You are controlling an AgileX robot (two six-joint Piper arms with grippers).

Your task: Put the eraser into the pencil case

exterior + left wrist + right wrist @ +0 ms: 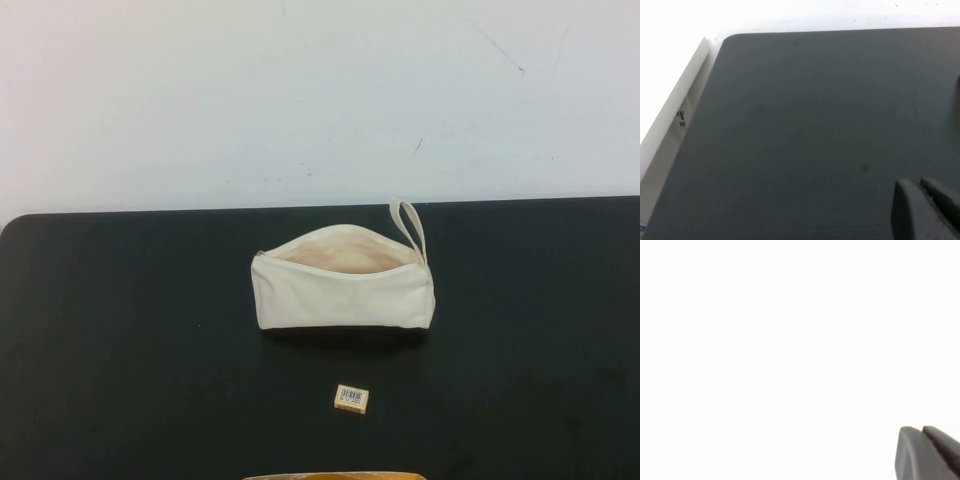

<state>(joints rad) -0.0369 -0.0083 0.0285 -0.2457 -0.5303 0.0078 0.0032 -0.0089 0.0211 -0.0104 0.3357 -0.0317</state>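
The pencil case (pixel 343 290), a cream-white zipper pouch with a loop strap at its right end, lies mid-table in the high view, its mouth open and showing pale beige lining. The eraser (pixel 352 398), a tiny tan block with a barcode label on top, lies on the black mat in front of the case. Neither arm shows in the high view. My left gripper (pixel 918 186) is shut and empty over bare black mat, with no task object in its view. My right gripper (pixel 920 431) is shut and empty against a plain white background.
The black mat (pixel 120 340) covers the table, with a white wall behind. A tan object's edge (pixel 335 476) shows at the near edge of the high view. In the left wrist view a white ledge (pixel 675 105) borders the mat's edge.
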